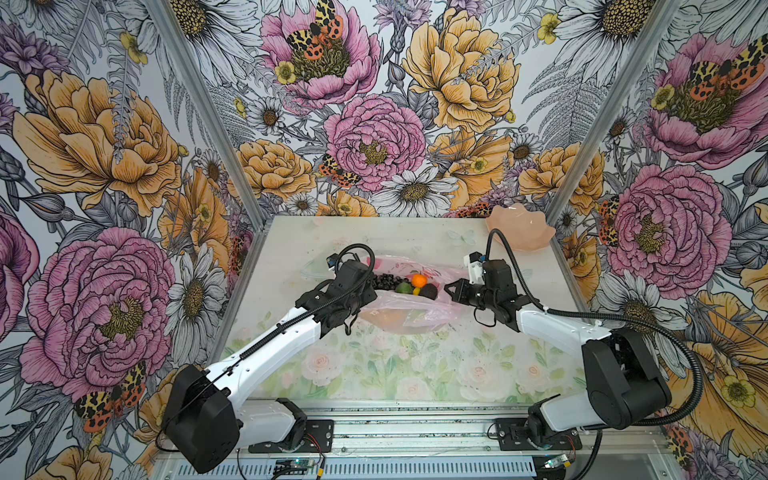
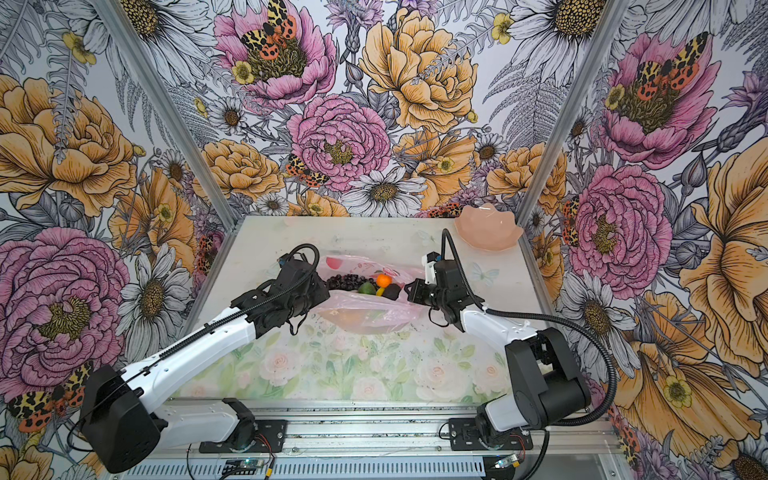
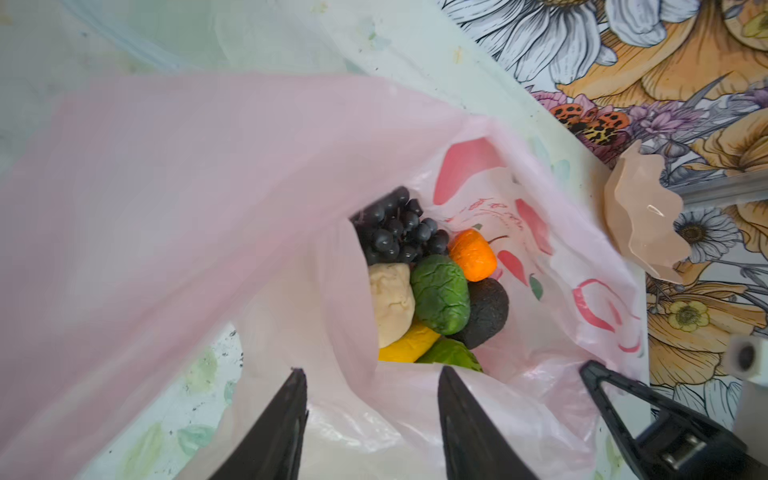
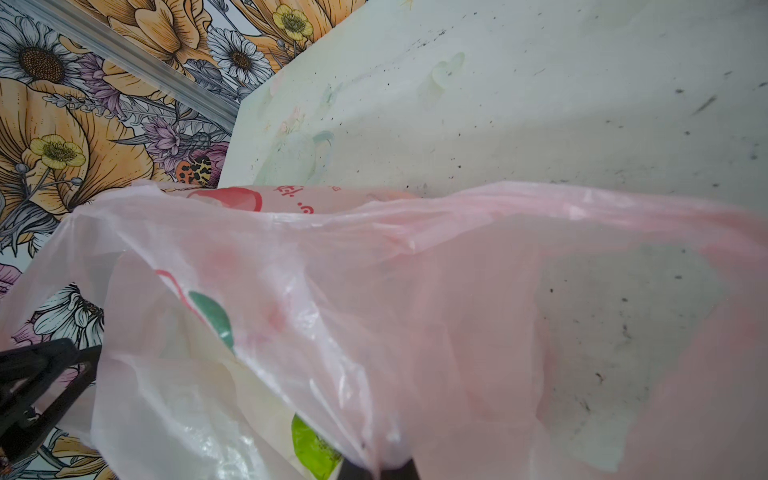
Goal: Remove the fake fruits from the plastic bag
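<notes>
The flimsy bag is laid on the worktop, its rim pinched by the clenched right claw. The light fruits heaped inside are judged best pinched across the middle by the spread left claw.

Plastic bag is filling most of the frame, its pale pink film crinkling and showing red and green prints. Right gripper is pinching bunched film, jaws closed and barely showing. Bright green patch is showing through the film, fruit or print unclear. Speckled surface is lying behind, black arm part beside the bag.
</notes>
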